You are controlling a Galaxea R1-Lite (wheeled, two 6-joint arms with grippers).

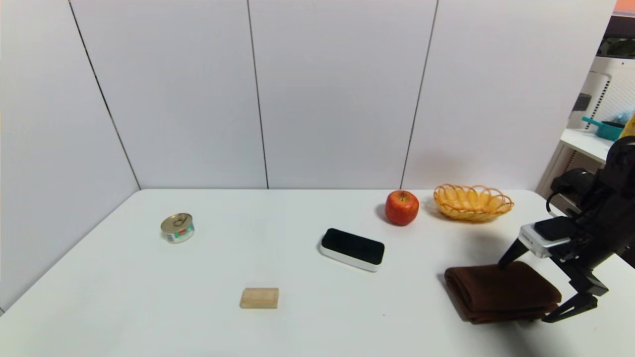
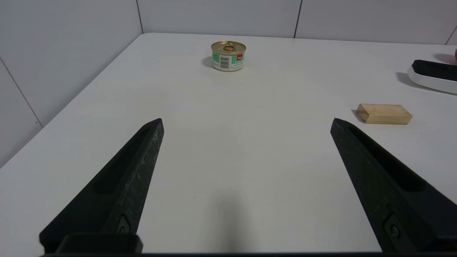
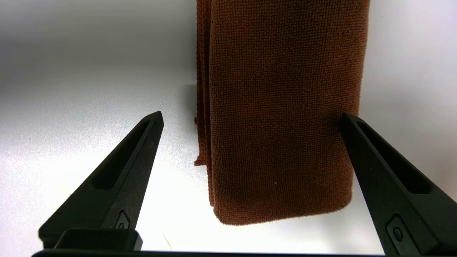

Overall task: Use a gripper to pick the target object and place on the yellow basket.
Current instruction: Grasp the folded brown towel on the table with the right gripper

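Note:
The dark brown folded towel (image 1: 501,290) lies flat on the white table at the front right. My right gripper (image 1: 538,285) is open and straddles the towel's right end, one finger at its far edge and one at its near edge. In the right wrist view the towel (image 3: 282,107) fills the gap of the right gripper (image 3: 250,117), close against one finger (image 3: 378,167) and apart from the other. The yellow basket (image 1: 473,202) stands empty at the back right, behind the towel. My left gripper (image 2: 246,123) hangs open over bare table, outside the head view.
A red apple (image 1: 402,207) sits just left of the basket. A black-topped white eraser (image 1: 352,249) lies mid-table, a wooden block (image 1: 259,298) nearer the front, a small tin can (image 1: 177,227) at the left. White walls close the back and left.

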